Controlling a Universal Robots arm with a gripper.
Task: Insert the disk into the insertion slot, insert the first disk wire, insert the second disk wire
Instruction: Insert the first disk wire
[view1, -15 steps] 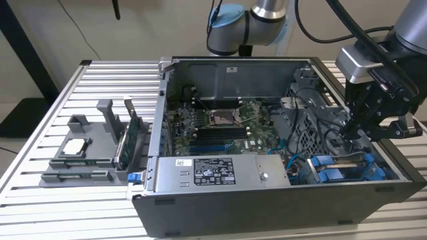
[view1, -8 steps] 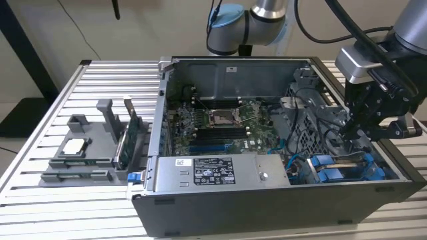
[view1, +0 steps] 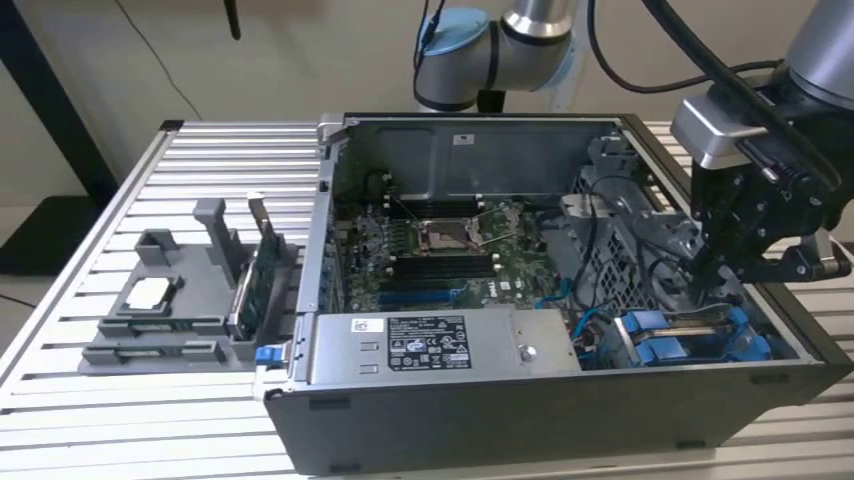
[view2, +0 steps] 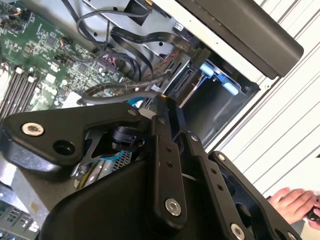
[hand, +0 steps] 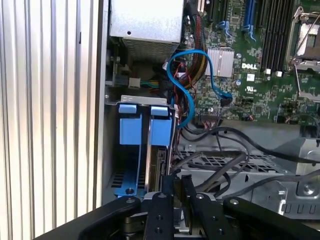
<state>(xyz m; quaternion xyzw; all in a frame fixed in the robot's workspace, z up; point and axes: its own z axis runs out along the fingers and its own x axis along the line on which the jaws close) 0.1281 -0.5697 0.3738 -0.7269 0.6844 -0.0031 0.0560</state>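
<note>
Entry, as you find it:
- gripper (view1: 721, 285): lowered inside the open computer case (view1: 507, 430), at the corner on the exterior view's right. In both wrist views its claw looks pressed together, and you cannot tell whether a black cable is pinched in it
- the disk (hand: 131, 132): in its blue carrier, standing on edge in the drive bay just beside the claw
- blue cable (hand: 200, 55): looped over the motherboard (view1: 441, 250)
- a person's hand (view2: 292, 202): on the slatted table (view1: 227, 160)

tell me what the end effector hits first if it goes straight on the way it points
Probably the disk in its blue carrier, just ahead of the end effector in the first wrist view, though depth is unclear.
</note>
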